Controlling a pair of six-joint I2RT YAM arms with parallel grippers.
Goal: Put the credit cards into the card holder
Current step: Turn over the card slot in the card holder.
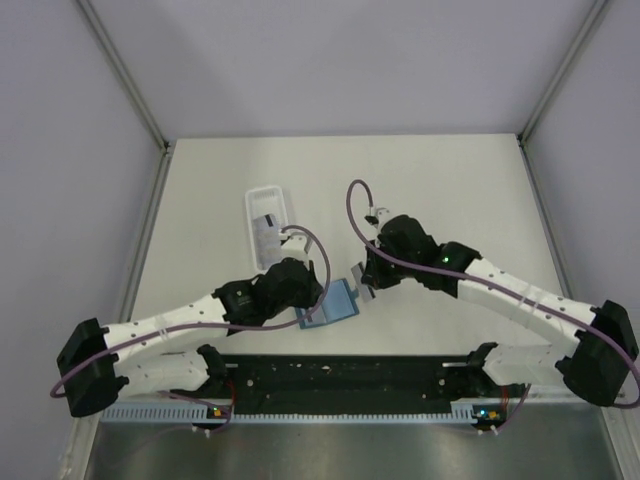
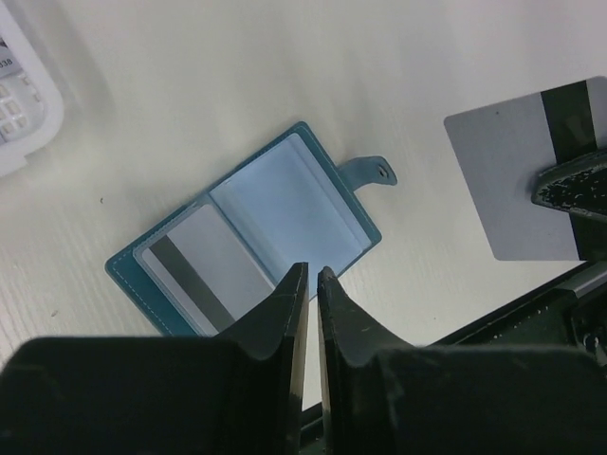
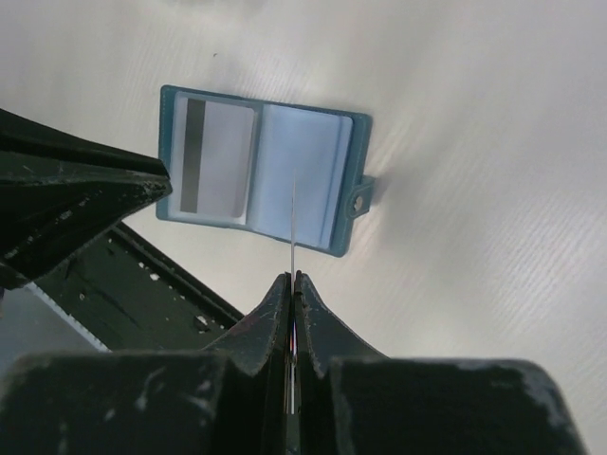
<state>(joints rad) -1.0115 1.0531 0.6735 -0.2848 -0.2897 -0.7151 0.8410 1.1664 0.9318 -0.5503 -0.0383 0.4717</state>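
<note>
I have the wallet (image 1: pixel 330 303) lying open and flat on the table (image 1: pixel 450 190) near its front edge, between my two arms. The right pincer (image 3: pixel 293 280) is clamped on a card (image 2: pixel 512 180). It holds the card edge-on to its own camera, so there it shows only as a thin line over the empty pocket (image 3: pixel 299 171) on the snap tab (image 3: pixel 360 196) side. That line runs roughly along the wallet's fold. I cannot tell whether the card is low enough to touch the pocket. The other pocket holds a striped card (image 3: pixel 216 156). The left pincer (image 2: pixel 311 273) hovers above the wallet, jaws barely apart with nothing between them. By my reckoning the right arm is nearer and should tip its card flatter and slide it in. What look like spare cards (image 1: pixel 265 225) lie in the white tray (image 1: pixel 250 200)
</note>
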